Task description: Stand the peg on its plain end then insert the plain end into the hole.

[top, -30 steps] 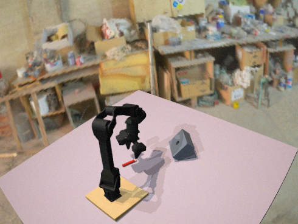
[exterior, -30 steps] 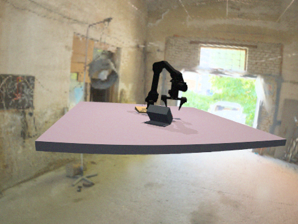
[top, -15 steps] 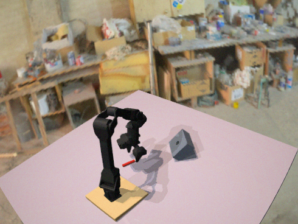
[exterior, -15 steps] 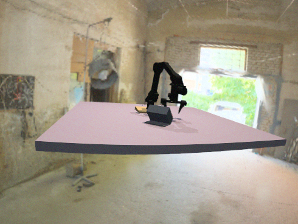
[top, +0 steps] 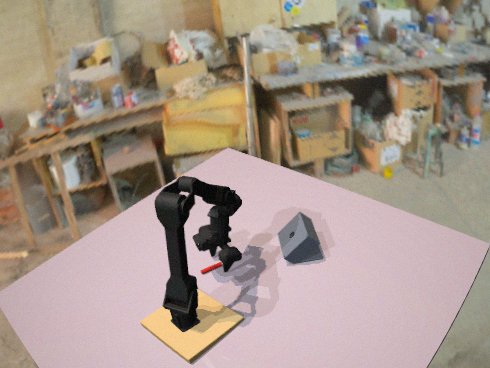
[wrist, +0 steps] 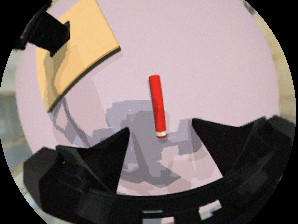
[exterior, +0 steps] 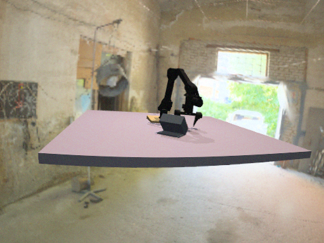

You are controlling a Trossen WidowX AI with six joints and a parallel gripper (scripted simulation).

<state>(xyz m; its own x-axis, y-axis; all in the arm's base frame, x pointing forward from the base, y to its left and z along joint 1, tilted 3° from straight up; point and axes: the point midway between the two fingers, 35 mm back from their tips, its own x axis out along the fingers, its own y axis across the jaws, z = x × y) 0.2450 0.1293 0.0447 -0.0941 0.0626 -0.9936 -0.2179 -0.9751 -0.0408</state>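
Observation:
The red peg (top: 211, 268) (wrist: 157, 100) lies flat on the table. Its white band (wrist: 161, 134) is at the end nearest the gripper in the wrist view; the top view does not show the band, as a finger covers that end. My gripper (top: 220, 262) (wrist: 161, 125) is open, pointing down above the table, with its fingers wide apart on either side of the banded end and nothing held. The dark grey sloped panel (top: 306, 246) (exterior: 173, 124) stands on the table, and its hole (top: 291, 234) is empty in the top view. The peg is hidden in the exterior view.
The arm stands on a light wooden base plate (top: 192, 350) (exterior: 152, 119) (wrist: 105, 32), close to the plain end of the peg. The panel stands beyond the gripper, on the side away from the base. The pink table (top: 390, 280) (exterior: 99, 142) has its edges well away from the peg.

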